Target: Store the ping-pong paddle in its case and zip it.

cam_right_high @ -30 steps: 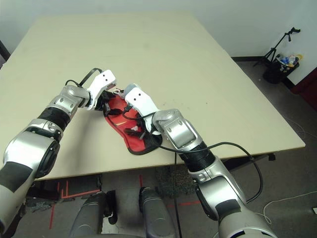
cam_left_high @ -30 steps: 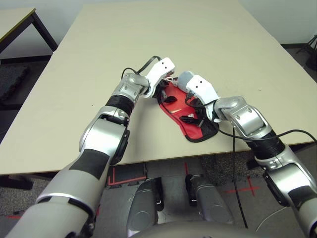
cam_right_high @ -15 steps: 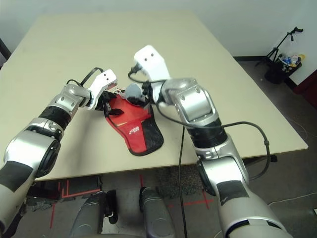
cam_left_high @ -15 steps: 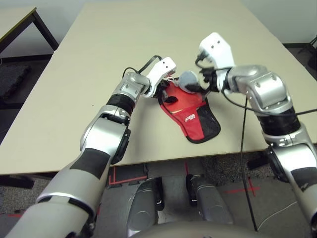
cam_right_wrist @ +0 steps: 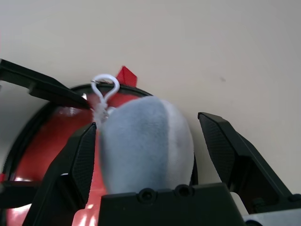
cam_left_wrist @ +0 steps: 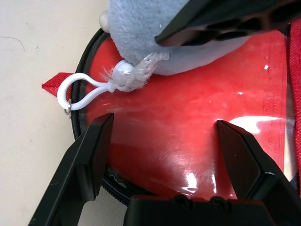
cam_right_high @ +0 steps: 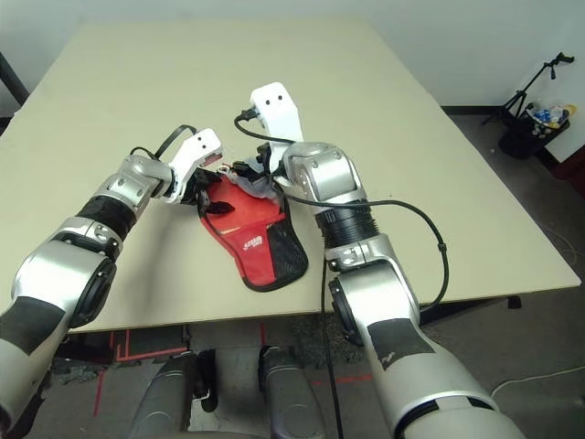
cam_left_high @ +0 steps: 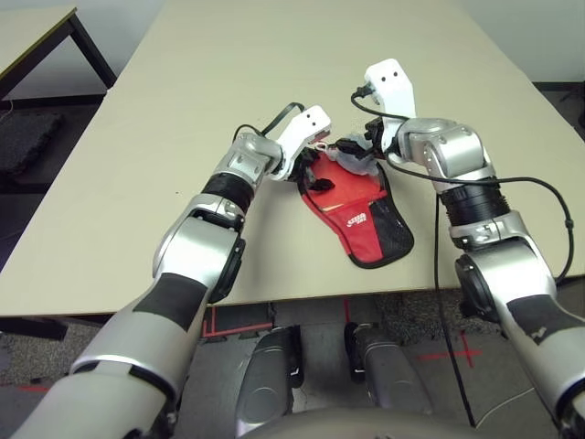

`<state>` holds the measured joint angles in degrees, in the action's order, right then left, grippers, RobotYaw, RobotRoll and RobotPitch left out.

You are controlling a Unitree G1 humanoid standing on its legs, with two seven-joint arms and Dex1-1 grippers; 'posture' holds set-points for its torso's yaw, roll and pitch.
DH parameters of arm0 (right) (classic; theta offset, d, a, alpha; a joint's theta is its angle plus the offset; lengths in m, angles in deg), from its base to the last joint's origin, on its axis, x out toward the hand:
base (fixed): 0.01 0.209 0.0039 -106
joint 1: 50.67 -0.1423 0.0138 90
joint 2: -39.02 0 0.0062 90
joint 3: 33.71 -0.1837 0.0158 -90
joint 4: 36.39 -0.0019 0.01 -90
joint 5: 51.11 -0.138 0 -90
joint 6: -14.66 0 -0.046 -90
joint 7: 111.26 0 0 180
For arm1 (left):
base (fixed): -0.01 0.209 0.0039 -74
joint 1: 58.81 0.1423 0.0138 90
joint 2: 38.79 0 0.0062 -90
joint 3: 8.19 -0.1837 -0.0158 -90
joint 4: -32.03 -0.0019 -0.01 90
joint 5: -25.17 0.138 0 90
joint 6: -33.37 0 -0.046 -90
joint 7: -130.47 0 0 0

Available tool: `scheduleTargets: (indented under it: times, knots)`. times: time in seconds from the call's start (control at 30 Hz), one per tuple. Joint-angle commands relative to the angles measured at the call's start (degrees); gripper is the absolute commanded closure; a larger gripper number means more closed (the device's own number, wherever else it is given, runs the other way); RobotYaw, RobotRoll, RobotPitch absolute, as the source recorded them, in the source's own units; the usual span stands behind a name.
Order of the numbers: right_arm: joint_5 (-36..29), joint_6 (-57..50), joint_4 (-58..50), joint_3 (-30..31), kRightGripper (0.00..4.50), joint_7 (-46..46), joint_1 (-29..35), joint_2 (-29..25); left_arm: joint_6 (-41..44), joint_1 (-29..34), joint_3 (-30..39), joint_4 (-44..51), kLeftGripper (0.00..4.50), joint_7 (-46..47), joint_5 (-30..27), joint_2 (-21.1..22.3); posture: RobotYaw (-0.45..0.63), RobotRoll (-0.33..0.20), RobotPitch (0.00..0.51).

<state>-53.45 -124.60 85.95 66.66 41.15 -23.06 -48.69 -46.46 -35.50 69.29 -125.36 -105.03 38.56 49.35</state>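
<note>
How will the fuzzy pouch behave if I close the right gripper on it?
The fuzzy pouch will probably squash a little, since its surface looks plush and rounded. It may swing once lifted, and could tug the red case, because its white cord appears clipped at the case's edge.

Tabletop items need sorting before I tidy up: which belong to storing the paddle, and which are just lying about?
Belongs to the job:
- red case with black zipper edging
- left gripper, open over the case
- right gripper, open around the fuzzy pouch
- grey-white fuzzy pouch on its white cord

Just lying about:
- nothing
</note>
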Motion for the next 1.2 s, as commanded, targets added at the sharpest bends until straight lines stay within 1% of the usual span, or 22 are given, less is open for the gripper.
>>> scheduleTargets:
  times: [0.03, 0.23, 0.27, 0.33, 0.4, 0.5, 0.6, 0.67, 0.73, 0.83, 0.97, 1.07, 1.2]
  knots:
    - [1.7, 2.2, 4.2, 1.3, 0.0, -0.5, -1.3, 0.4, 2.6, 4.9, -3.2, -4.1, 0.03, 1.6, 3.1, -0.9, -0.09, 0.0, 0.174]
    - [2.7, 2.2, 8.1, 1.6, 0.0, -1.7, -1.6, 0.3, 2.5, 5.6, -2.9, -3.7, 0.03, 2.2, 2.7, -1.2, -0.09, 0.0, 0.172]
    - [2.8, 2.2, 8.3, 1.7, 0.37, -2.1, -1.6, 0.3, 2.5, 5.7, -2.9, -3.6, 0.0, 2.4, 2.6, -1.4, -0.09, 0.0, 0.173]
    - [2.7, 1.5, 8.8, 1.4, 0.9, -2.4, -1.6, 0.4, 2.6, 5.9, -2.8, -3.5, 0.0, 2.7, 2.5, -1.7, -0.09, 0.0, 0.173]
    - [3.0, 1.0, 8.9, 1.4, 1.58, -2.3, -1.5, 0.3, 2.6, 6.0, -2.7, -3.4, 0.0, 2.9, 2.4, -2.0, -0.09, 0.0, 0.174]
    - [3.3, 1.6, 8.9, 0.7, 2.45, -1.4, -1.5, 0.0, 2.8, 6.0, -2.7, -3.3, 0.0, 3.2, 2.2, -2.5, -0.09, 0.0, 0.176]
    - [4.1, 4.4, 10.0, -0.4, 3.31, 1.1, -2.1, -0.8, 2.8, 6.0, -2.6, -3.4, 0.0, 3.4, 2.2, -2.8, -0.1, 0.0, 0.179]
    - [4.9, 8.6, 11.8, -0.9, 3.82, 3.0, -2.3, -1.4, 2.7, 6.0, -2.6, -3.4, 0.0, 3.5, 2.1, -2.9, -0.1, 0.0, 0.18]
    - [5.9, 13.7, 15.2, -1.6, 4.16, 6.0, -2.6, -2.0, 2.6, 6.3, -2.7, -3.3, 0.0, 3.3, 2.1, -3.1, -0.1, 0.0, 0.183]
    - [7.9, 17.8, 18.6, -0.6, 4.22, 7.7, -2.2, -3.1, 2.6, 6.6, -2.9, -3.2, 0.0, 3.0, 2.2, -3.3, -0.1, 0.0, 0.186]
    - [11.6, 19.2, 19.5, 2.7, 4.22, 6.2, -0.2, -5.4, 2.6, 6.6, -3.0, -3.1, 0.0, 2.8, 2.3, -3.2, -0.1, 0.0, 0.19]
    - [13.6, 17.2, 16.2, 4.6, 4.22, 3.9, 2.4, -8.1, 2.7, 6.4, -3.0, -3.0, 0.0, 2.9, 2.3, -3.2, -0.11, 0.0, 0.193]
    - [15.7, 13.4, 7.7, 6.6, 4.22, 0.1, 6.6, -12.8, 2.6, 6.4, -3.2, -3.0, 0.0, 2.9, 1.9, -3.2, -0.11, 0.0, 0.197]
